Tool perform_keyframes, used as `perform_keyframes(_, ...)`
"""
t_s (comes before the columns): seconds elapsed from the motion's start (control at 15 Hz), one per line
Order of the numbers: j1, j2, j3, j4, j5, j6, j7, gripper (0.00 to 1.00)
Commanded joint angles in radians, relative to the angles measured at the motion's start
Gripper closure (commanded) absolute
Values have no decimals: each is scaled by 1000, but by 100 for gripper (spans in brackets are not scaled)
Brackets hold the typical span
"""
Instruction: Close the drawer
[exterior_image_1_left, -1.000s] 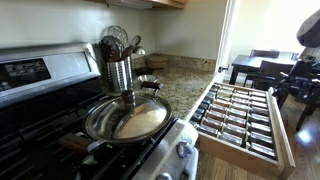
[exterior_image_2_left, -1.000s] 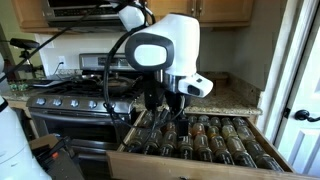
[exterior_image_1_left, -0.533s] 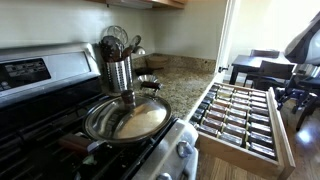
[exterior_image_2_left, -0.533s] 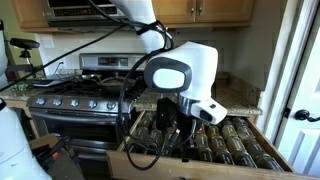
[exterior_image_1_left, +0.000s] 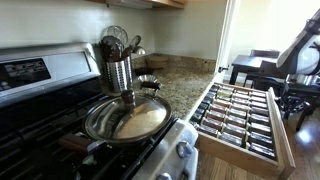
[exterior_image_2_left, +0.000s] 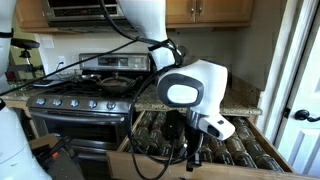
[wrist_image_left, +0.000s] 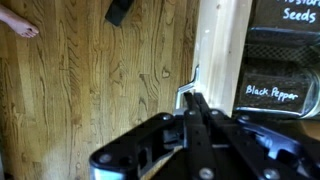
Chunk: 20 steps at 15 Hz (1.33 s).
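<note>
Stove (exterior_image_1_left: 30, 72) at left; pan (exterior_image_1_left: 128, 118) on its burner, utensil crock (exterior_image_1_left: 118, 70) behind pan. Drawer (exterior_image_1_left: 282, 135) right of stove, pulled well out, spice jars (exterior_image_1_left: 238, 118) in rows. Gripper (wrist_image_left: 195, 98) also right of stove, at drawer's front panel (wrist_image_left: 215, 60). Fingers pressed together, gripping nothing. Wood floor (wrist_image_left: 100, 90) below.

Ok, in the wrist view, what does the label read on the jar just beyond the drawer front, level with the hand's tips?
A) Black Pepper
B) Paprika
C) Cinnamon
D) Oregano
A: the jar lying in the open drawer, to the side of the hand, carries a label with the words Black Pepper.
</note>
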Motion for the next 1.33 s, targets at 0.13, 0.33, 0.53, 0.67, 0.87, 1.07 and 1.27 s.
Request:
perform_keyframes(0.13, -24, 57, 21, 60, -8, -21, 48, 96)
perform_keyframes(0.33, -71, 81, 86, 92, 54, 5, 2, 96)
perform_keyframes(0.53, -101, 82, 130, 97, 95, 29, -27, 98)
perform_keyframes(0.67, -109, 84, 154, 100, 106, 39, -49, 97)
perform_keyframes(0.87, -94, 87, 180, 116, 104, 49, -51, 96)
perform_keyframes(1.07, -60, 100, 204, 165, 90, 36, -21, 96)
perform_keyframes(1.27, -19, 139, 221, 252, 73, 7, 19, 96)
